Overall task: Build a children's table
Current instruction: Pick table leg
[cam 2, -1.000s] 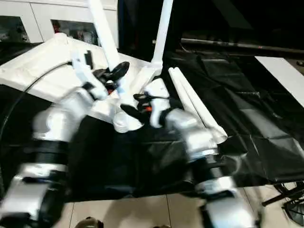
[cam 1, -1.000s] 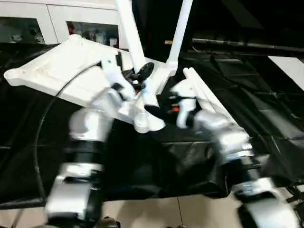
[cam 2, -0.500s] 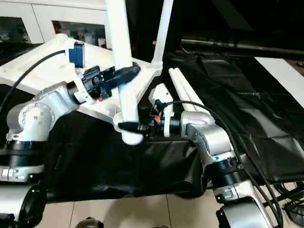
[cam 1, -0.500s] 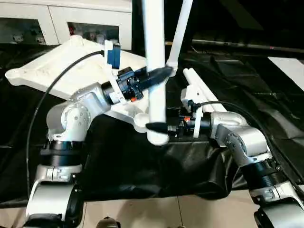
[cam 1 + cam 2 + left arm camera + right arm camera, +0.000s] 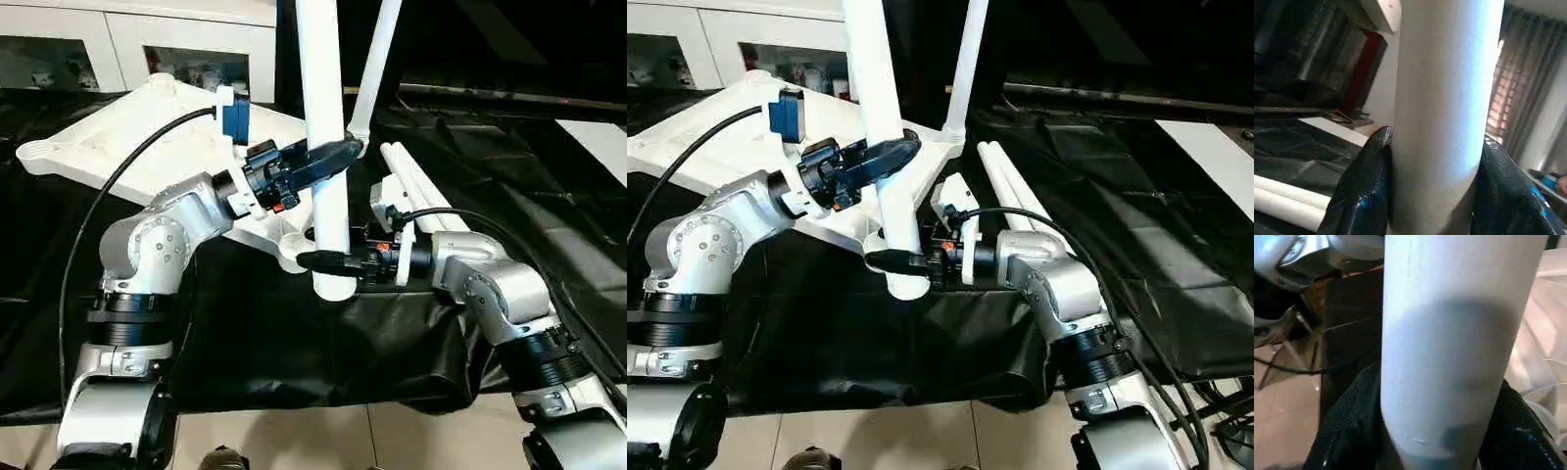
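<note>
We find one white leg (image 5: 326, 147) held upright in front of the robot, above the near edge of the black-covered worktop (image 5: 549, 235). The left gripper (image 5: 328, 157) is clamped around the leg partway up, its black fingers (image 5: 1364, 191) pressed against both sides of the tube. The right gripper (image 5: 328, 261) holds the same leg close to its lower end, fingers (image 5: 1349, 431) on either side of the tube.

The white tabletop (image 5: 127, 147) lies tilted, underside up, just behind the held leg. One leg (image 5: 372, 69) already stands in a far corner socket, and two more legs (image 5: 421, 196) lie side by side on the worktop to the right.

We judge the step in hand to be seating this leg into the near corner socket (image 5: 291, 257), which sits just behind the leg's lower end and is partly hidden by it.

Risks noted:
- The smooth round tube may slide or rotate within either gripper if pressed down off-axis.
- The tabletop rests at a slant; a sideways push at the socket could shift it or disturb the leg already fitted.
- With two grippers on one rigid tube, any disagreement between the arms could bend the leg off line and jam it at the socket's rim.
- The right gripper sits so low that it may foul the socket before the leg is fully home.
</note>
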`<state>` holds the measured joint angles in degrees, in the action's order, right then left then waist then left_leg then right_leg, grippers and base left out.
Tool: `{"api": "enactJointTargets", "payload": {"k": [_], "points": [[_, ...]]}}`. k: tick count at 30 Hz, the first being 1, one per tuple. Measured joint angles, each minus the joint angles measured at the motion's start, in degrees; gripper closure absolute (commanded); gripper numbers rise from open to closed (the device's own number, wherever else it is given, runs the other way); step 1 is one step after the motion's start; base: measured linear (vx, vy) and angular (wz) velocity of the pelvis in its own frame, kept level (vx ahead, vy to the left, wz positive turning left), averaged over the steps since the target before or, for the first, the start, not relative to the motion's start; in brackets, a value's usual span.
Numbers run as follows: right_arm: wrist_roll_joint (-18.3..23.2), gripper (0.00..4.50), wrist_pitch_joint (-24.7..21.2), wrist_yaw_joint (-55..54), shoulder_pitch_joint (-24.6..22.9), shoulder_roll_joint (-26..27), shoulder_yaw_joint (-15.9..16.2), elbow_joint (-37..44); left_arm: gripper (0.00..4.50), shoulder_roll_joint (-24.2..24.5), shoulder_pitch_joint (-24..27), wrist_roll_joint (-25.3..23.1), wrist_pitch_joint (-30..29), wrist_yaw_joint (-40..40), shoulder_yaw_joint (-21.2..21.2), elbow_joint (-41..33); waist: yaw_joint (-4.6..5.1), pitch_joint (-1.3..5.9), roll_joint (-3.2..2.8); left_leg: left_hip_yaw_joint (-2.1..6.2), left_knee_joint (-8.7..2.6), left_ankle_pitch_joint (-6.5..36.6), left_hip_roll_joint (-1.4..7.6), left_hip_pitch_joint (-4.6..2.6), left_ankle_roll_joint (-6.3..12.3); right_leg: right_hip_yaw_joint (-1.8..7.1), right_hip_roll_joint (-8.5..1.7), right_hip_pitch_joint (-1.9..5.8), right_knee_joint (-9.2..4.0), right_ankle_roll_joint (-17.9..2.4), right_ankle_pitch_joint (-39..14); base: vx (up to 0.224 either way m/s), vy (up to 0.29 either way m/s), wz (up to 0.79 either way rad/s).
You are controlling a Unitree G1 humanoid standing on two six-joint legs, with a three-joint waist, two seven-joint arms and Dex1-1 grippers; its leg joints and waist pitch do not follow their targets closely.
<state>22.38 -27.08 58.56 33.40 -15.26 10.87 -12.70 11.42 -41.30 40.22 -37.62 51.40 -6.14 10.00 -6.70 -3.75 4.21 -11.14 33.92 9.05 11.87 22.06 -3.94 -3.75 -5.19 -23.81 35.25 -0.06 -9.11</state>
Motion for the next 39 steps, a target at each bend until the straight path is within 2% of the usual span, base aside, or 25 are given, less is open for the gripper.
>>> {"api": "enactJointTargets", "payload": {"k": [2,4,5,8,10,14,15,19,23,24,30,31,32,33,34,36,38,39], "points": [[-3.2,2.5,1.8,-4.9,0.1,1.4,0.0,-2.5,1.89,-1.4,-0.3,-2.6,2.6,-3.5,0.3,1.8,-0.14,0.0,0.0,0.0,0.02,0.0,-0.01,0.02,0.0,0.0,-0.02,0.02,0.0,0.0,0.0,0.0,0.0,0.0],[-6.7,2.52,3.0,-10.3,0.1,2.7,-0.1,-6.2,1.76,-2.1,-1.5,-7.8,6.9,-10.0,0.8,4.4,-0.06,0.01,0.01,0.01,0.02,0.0,-0.01,0.02,-0.03,0.0,-0.02,0.02,-0.01,0.0,0.0,0.0,0.0,0.0],[-7.6,2.54,3.3,-12.7,0.1,3.3,-0.1,-7.6,1.58,-2.8,-2.0,-10.1,8.2,-13.4,1.0,5.3,0.0,0.01,0.01,0.01,0.02,0.0,-0.01,0.02,-0.06,0.0,-0.02,0.02,-0.01,0.1,0.0,0.0,0.0,0.0],[-9.8,2.54,4.3,-19.3,0.2,5.7,-0.4,-10.9,1.48,-5.7,-2.6,-14.4,10.2,-24.0,0.8,7.6,0.14,0.0,0.0,0.04,0.02,-0.1,0.0,0.02,-0.09,0.0,-0.01,0.01,0.0,0.1,0.0,0.0,0.0,0.0],[-11.0,2.55,5.2,-22.7,0.3,7.0,-0.4,-12.4,1.48,-8.0,-2.7,-15.2,10.2,-29.9,0.1,9.2,0.17,0.0,0.0,0.03,0.02,-0.1,0.0,0.05,-0.09,-0.01,-0.01,-0.01,0.0,0.1,0.0,0.0,0.0,0.0],[-12.4,2.55,6.4,-27.1,1.0,9.1,-0.5,-15.0,1.48,-10.7,-2.7,-15.2,10.5,-35.3,-2.1,11.2,0.29,0.0,0.0,0.03,0.02,-0.1,0.0,0.11,-0.09,-0.01,0.01,-0.06,-0.05,0.1,0.0,0.0,0.0,0.0],[-12.9,2.55,6.7,-27.8,1.2,9.5,-0.6,-15.4,1.75,-11.3,-2.7,-15.2,10.6,-36.0,-2.5,11.4,0.28,0.0,0.0,0.03,0.01,-0.1,0.0,0.12,-0.08,-0.01,0.01,-0.07,-0.07,0.1,0.0,0.0,0.0,0.0],[-14.0,2.55,7.7,-30.4,2.4,10.8,-0.8,-17.1,2.01,-13.4,-2.8,-15.1,10.9,-39.6,-3.8,11.5,0.24,0.0,0.01,0.02,0.01,0.0,0.0,0.15,-0.08,-0.01,0.0,-0.06,-0.14,0.1,0.0,0.0,0.0,0.0],[-14.1,2.55,8.8,-31.4,2.9,11.4,-0.8,-18.0,2.35,-13.9,-3.1,-15.2,11.4,-41.9,-4.2,11.5,0.2,0.0,0.0,0.03,0.01,0.0,0.0,0.14,-0.08,-0.01,0.01,-0.06,-0.13,0.1,0.0,0.0,0.0,0.0],[-14.2,2.55,9.0,-31.4,2.9,11.4,-0.8,-18.0,2.58,-13.9,-3.1,-15.2,11.5,-41.9,-4.2,11.5,0.18,0.0,0.0,0.03,0.01,0.0,0.0,0.15,-0.08,-0.02,0.01,-0.05,-0.13,0.1,0.0,0.0,0.0,0.0],[-15.3,2.55,10.7,-31.9,3.3,11.8,-0.8,-19.2,2.68,-13.6,-3.1,-15.3,11.7,-41.1,-4.1,11.4,0.2,0.0,0.0,0.04,0.01,0.0,0.0,0.14,-0.08,-0.02,0.01,-0.05,-0.12,0.1,0.0,0.0,0.0,0.0],[-15.4,2.2,11.2,-31.9,3.3,11.8,-0.8,-19.3,2.68,-13.5,-3.1,-15.3,11.7,-40.8,-4.1,11.3,0.2,0.0,0.0,0.04,0.01,0.0,0.0,0.14,-0.08,-0.02,0.01,-0.05,-0.13,0.1,0.0,0.0,0.0,0.0],[-15.5,2.2,11.4,-31.9,3.4,11.8,-0.8,-19.4,2.68,-13.5,-3.1,-15.3,11.7,-40.8,-4.1,11.2,0.21,0.0,0.0,0.04,0.01,0.0,0.0,0.14,-0.08,-0.02,0.01,-0.05,-0.13,0.1,0.0,0.0,0.0,0.0],[-15.3,1.99,11.4,-31.5,3.4,11.8,-0.9,-19.4,2.68,-13.3,-3.1,-15.3,11.7,-40.5,-4.0,11.2,0.21,0.0,0.0,0.04,0.01,0.0,0.0,0.14,-0.08,-0.02,0.01,-0.05,-0.13,0.1,0.0,0.0,0.0,0.0],[-13.5,1.83,10.6,-29.1,3.4,11.6,-1.8,-19.3,2.68,-12.6,-3.1,-15.1,11.6,-39.3,-3.8,11.2,0.22,0.0,0.0,0.04,0.01,0.0,0.0,0.15,-0.08,-0.02,0.01,-0.05,-0.13,0.1,0.0,0.0,0.0,0.0],[-11.1,1.74,9.1,-25.6,3.4,10.6,-2.5,-17.8,2.68,-11.3,-3.1,-15.1,11.4,-37.5,-3.4,11.2,0.21,-0.01,-0.02,0.04,0.01,0.0,0.0,0.15,-0.07,-0.02,0.01,-0.06,-0.12,0.1,0.0,0.0,0.0,0.0],[-9.4,1.47,6.5,-19.5,3.4,7.2,-2.0,-13.9,2.69,-9.0,-3.1,-14.7,10.5,-33.2,-2.8,10.8,0.09,-0.01,-0.02,0.04,0.01,0.0,0.0,0.13,-0.07,-0.02,0.01,-0.02,-0.13,0.1,0.0,0.0,0.0,0.0],[-9.0,1.47,5.7,-17.6,3.4,6.0,-1.9,-12.7,2.69,-8.3,-3.1,-14.2,10.3,-31.6,-2.8,10.6,0.07,-0.01,-0.02,0.04,0.01,0.0,0.0,0.1,-0.07,-0.02,0.01,0.01,-0.13,0.1,0.0,0.0,0.0,0.0]]}}
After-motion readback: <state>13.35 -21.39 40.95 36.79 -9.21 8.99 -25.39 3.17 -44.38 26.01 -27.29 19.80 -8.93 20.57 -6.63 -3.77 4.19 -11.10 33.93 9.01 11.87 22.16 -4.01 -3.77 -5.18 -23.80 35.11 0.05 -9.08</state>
